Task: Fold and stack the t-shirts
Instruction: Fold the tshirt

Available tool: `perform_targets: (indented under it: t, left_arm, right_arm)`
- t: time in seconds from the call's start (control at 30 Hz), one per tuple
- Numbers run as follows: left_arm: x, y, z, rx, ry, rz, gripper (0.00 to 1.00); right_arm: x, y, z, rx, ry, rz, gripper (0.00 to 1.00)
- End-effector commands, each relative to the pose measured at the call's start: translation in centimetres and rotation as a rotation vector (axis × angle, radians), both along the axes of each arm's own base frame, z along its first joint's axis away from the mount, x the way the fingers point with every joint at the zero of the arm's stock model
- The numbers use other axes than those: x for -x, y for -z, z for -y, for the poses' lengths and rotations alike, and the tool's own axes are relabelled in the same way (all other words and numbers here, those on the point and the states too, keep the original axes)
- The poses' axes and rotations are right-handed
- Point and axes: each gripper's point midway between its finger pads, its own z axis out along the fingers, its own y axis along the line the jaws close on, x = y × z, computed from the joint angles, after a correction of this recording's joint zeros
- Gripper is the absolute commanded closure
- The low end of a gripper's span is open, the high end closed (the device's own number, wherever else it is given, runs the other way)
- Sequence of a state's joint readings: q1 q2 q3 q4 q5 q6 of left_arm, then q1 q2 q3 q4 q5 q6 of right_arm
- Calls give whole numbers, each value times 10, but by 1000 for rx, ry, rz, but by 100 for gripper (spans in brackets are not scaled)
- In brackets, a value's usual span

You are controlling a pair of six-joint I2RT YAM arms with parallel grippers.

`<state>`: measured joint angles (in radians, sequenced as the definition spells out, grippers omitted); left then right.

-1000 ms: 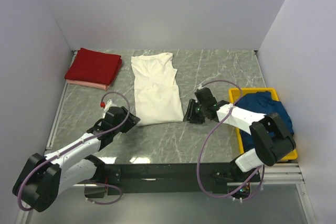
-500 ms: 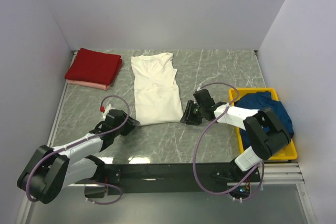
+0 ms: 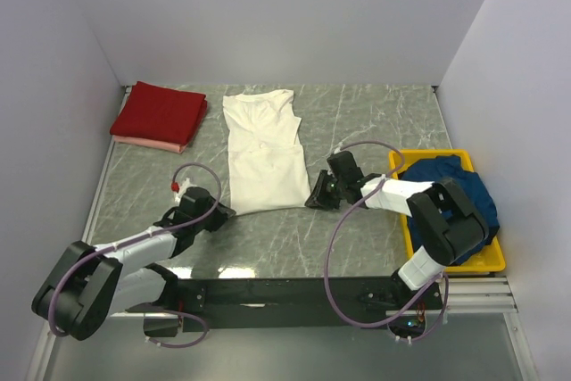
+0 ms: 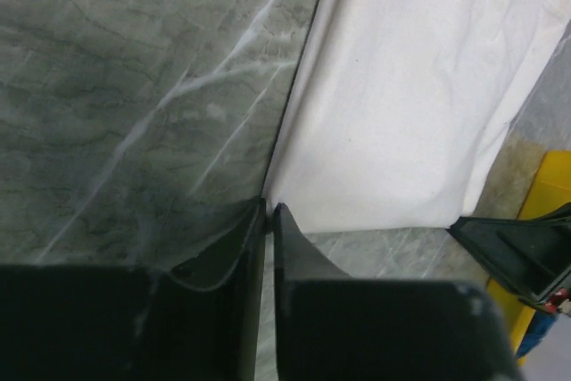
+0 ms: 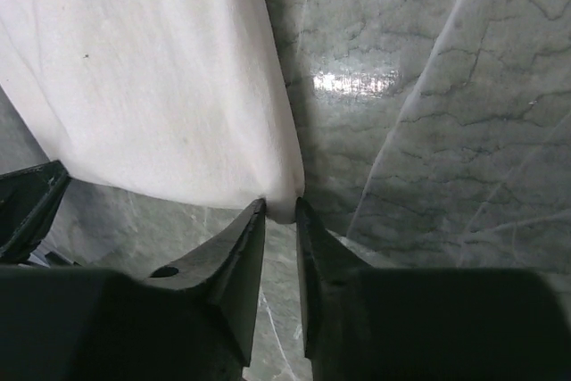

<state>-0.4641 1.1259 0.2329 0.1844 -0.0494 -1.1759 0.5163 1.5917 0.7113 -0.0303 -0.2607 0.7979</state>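
Observation:
A cream t-shirt [image 3: 263, 153] lies folded lengthwise in the middle of the table, neck to the far side. My left gripper [image 3: 228, 211] is at its near left corner. In the left wrist view [image 4: 270, 207] the jaws are almost together on the edge of that corner of the cream cloth [image 4: 410, 104]. My right gripper [image 3: 311, 202] is at the near right corner. In the right wrist view [image 5: 280, 207] a bulge of the cream cloth [image 5: 152, 69] fills the narrow gap between the tips. A folded dark red t-shirt [image 3: 161, 111] lies on a pink one [image 3: 156, 143] at the far left. A navy t-shirt [image 3: 451, 185] lies crumpled in the bin.
The yellow plastic bin [image 3: 428, 154] stands at the right edge of the table, partly under my right arm. Grey walls close in the table on the left, back and right. The table top is green-grey marble [image 3: 357, 122].
Both grippers have almost closed at the cream t-shirt's two near corners.

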Motion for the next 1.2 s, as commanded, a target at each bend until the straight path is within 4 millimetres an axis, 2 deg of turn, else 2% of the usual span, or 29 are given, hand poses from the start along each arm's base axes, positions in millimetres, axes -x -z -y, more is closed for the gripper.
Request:
perform_targets:
  t: [0.0,0.03,0.07,0.13,0.2,0.27,0.3,0.33,0.43,0.47,0.5,0.6,0.63,0.73,0.9,1.03,1.17]
  left_arm:
    - [0,2,2,-5,18,-9,90]
    - [0,1,3,-14,29,-10,96]
    - [-3,-3,6,-11,42,-1,99]
    - [-1,-6,6,-25,61,-1,99]
    - [-1,-15,7,-26,78,17,99]
    - [6,-17,7,-31,109,7,99]
    - [9,-24,11,-9,134,22,99]
    - [13,-26,12,-7,151,24,99]
    - [30,-31,19,8,205,20,99]
    - [37,-29,21,13,222,14,99]
    - [44,-33,23,22,239,16,99]
    - [65,-34,32,48,295,4,99]
    - [75,-34,38,59,320,-8,99]
    - [93,-36,46,65,370,-14,99]
    - [114,-31,56,64,424,-32,99]
    - [120,-29,60,49,447,-44,99]
    - [116,-50,64,52,457,-4,99]
  right_arm:
    - [-6,1,0,-10,23,5,77]
    - [-7,-1,-1,-13,22,11,86]
    - [-7,-2,0,-13,22,15,90]
    - [-5,-7,3,-7,19,26,99]
    - [0,-15,10,-4,15,47,100]
    - [13,-14,18,-5,8,45,100]
    - [17,-23,20,-21,4,67,100]
    - [27,-18,25,-17,0,54,100]
    - [45,-28,26,-66,-21,78,100]
    - [60,-19,30,-66,-21,54,100]
    - [65,-26,31,-87,-25,79,100]
    - [92,-21,35,-106,-35,69,100]
    - [102,-14,39,-101,-32,53,100]
    - [116,-17,45,-118,-21,69,100]
    - [127,-26,54,-120,-14,103,100]
    - [129,-29,57,-105,-13,107,100]
    - [125,-42,59,-92,-10,134,100]
